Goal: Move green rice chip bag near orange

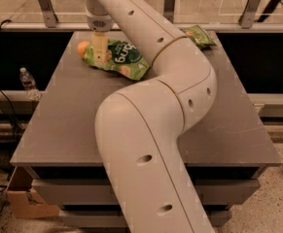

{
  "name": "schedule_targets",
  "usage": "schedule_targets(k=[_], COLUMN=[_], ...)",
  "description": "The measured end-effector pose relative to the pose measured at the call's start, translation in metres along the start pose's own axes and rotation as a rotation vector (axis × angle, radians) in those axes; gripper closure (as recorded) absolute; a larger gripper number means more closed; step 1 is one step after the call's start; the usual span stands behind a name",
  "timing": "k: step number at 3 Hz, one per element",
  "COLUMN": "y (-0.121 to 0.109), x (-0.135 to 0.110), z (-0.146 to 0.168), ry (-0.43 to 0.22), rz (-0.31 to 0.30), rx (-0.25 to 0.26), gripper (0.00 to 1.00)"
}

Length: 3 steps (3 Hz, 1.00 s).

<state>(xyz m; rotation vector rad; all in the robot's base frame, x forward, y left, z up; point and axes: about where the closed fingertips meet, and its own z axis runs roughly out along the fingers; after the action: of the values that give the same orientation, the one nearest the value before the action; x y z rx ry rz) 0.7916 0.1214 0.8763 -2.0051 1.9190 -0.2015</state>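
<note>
The green rice chip bag [120, 58] lies flat at the far left of the grey table [73, 125], its dark green round label facing up. The orange [83, 48] sits right against the bag's left end. My gripper [99, 56] hangs at a tilt from the wrist over the bag's left end, just right of the orange. My white arm sweeps across the middle of the view and hides the table's centre.
A smaller, darker green chip bag [199, 36] lies at the far right corner of the table. A water bottle [28, 79] stands on a lower ledge to the left. A cardboard box [24, 198] sits on the floor at bottom left.
</note>
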Motion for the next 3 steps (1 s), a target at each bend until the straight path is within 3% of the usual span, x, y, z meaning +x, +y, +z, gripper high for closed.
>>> schedule_targets(k=[1,2,3], y=[0.000,0.002,0.009], x=[-0.001,0.019,0.056], z=[0.001,-0.016,-0.046], ry=[-0.004,-0.022,-0.054], rz=[0.000,0.016,0.068], rx=[0.001,0.017,0.053], gripper=[0.00,0.00,0.00])
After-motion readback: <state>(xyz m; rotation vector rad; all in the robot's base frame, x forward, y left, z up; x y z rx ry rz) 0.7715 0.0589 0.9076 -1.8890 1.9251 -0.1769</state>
